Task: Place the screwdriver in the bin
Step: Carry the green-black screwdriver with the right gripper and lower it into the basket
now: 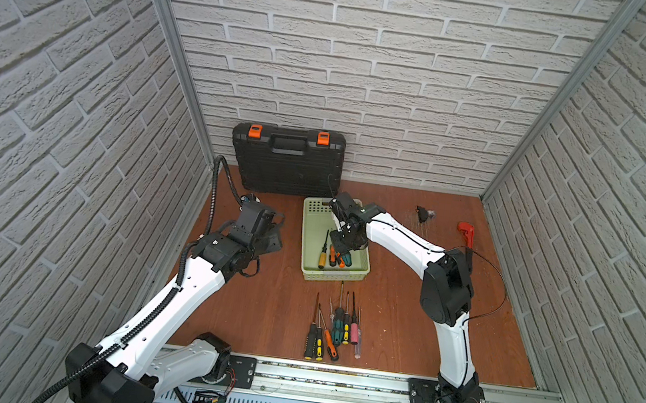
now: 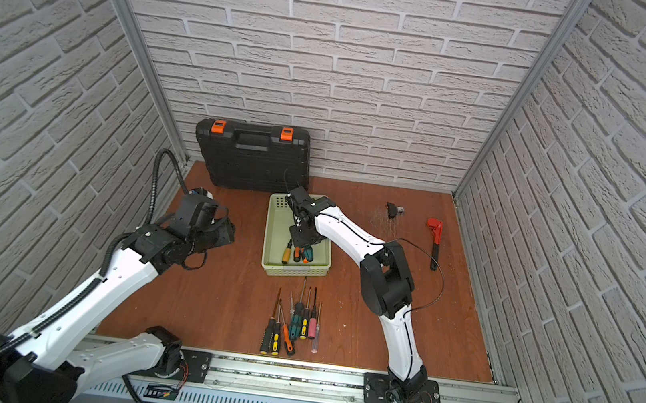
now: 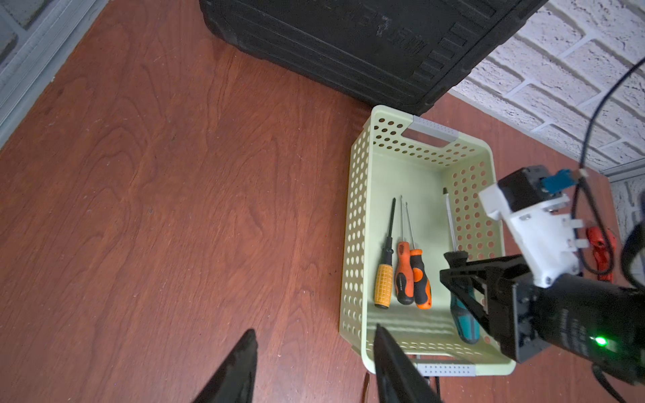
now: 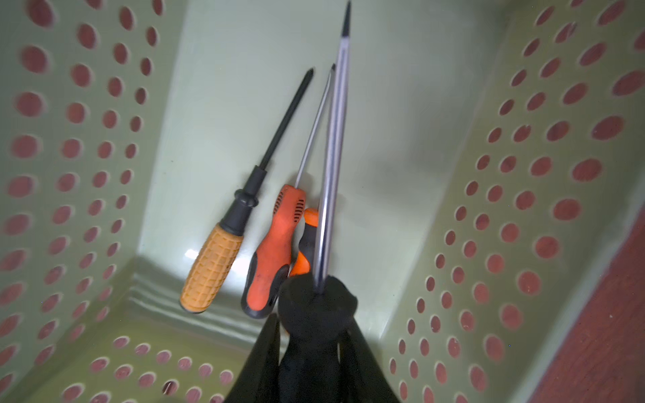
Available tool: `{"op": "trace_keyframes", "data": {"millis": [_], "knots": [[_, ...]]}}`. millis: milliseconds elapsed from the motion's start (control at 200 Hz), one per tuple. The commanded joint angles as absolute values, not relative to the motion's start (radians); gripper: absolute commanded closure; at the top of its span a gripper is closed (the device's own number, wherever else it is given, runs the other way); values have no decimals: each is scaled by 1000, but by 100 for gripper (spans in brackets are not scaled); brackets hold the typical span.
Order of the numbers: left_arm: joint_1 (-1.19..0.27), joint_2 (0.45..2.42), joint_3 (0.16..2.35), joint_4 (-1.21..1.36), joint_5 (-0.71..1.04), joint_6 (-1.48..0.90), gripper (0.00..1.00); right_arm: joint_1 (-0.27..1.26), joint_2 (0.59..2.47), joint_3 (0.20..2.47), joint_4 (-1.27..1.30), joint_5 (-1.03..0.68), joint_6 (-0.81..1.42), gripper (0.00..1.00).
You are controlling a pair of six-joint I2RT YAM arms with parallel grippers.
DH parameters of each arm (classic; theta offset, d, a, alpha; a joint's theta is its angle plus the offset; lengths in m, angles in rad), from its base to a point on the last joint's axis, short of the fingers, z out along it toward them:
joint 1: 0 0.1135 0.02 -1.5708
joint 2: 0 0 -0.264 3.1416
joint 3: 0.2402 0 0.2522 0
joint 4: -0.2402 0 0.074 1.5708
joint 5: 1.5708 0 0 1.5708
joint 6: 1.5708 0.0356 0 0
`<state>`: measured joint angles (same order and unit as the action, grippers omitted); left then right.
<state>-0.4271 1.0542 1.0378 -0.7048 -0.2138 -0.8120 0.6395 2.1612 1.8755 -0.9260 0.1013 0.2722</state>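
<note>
screwdriver (image 3: 466, 321) with a teal and black handle is down inside the bin (image 3: 356, 226), held by the right gripper (image 3: 460, 282), whose fingers are pinched narrow on the black collar of the handle. the right arm reaches in over the bin's right wall. the steel shaft runs nearer the bin's right wall and points toward the bin's far end, with the handle toward the near end. whether the handle rests on the bin floor or hangs just above it is hard to tell from these angles.

three other screwdrivers lie flat on the bin floor, left of the held one and roughly parallel with it: a yellow-handled screwdriver (image 3: 384, 282) with a black shaft nearest the bin's left wall, then two orange and black screwdrivers (image 3: 405, 272) touching side by side.

left gripper (image 3: 314, 366) hovers left of the bin over the bare wooden table (image 3: 174, 209), its fingers spread apart with nothing between them.

in a top view a loose row of screwdrivers (image 1: 333, 329) lies on the table just in front of the bin's near end, a black tool case (image 1: 286, 160) stands just behind the bin's far end against the brick wall, and a red wrench (image 1: 466, 232) lies well to the right of the bin.
</note>
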Motion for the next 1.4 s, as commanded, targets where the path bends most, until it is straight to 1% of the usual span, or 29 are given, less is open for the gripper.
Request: {"op": "trace_keyframes", "data": {"millis": [0, 185, 580, 715, 805, 875, 1130, 1200, 1235, 1395], "knots": [[-413, 1053, 1032, -689, -209, -801, 45, 631, 2158, 1901, -914, 147, 267, 95], [-397, 1052, 1032, -684, -192, -798, 45, 630, 2199, 1930, -922, 178, 264, 94], [-384, 1054, 1031, -669, -176, -787, 45, 621, 2253, 1928, -912, 164, 272, 92], [-384, 1037, 1013, -653, -180, -793, 45, 621, 2250, 1922, -900, 161, 282, 85], [-383, 1035, 1022, -654, -178, -791, 45, 622, 2250, 1922, -897, 158, 281, 77], [-385, 1033, 1030, -662, -176, -788, 45, 621, 2246, 1923, -900, 162, 277, 72], [-383, 1023, 1034, -670, -165, -787, 45, 620, 2199, 1909, -891, 185, 269, 69], [-384, 1024, 1035, -672, -150, -786, 45, 620, 2181, 1912, -893, 192, 269, 63], [-383, 1025, 1037, -672, -141, -785, 45, 620, 2170, 1909, -891, 192, 268, 61], [-384, 1043, 1051, -693, -98, -781, 45, 620, 2143, 1887, -880, 173, 273, 57]]}}
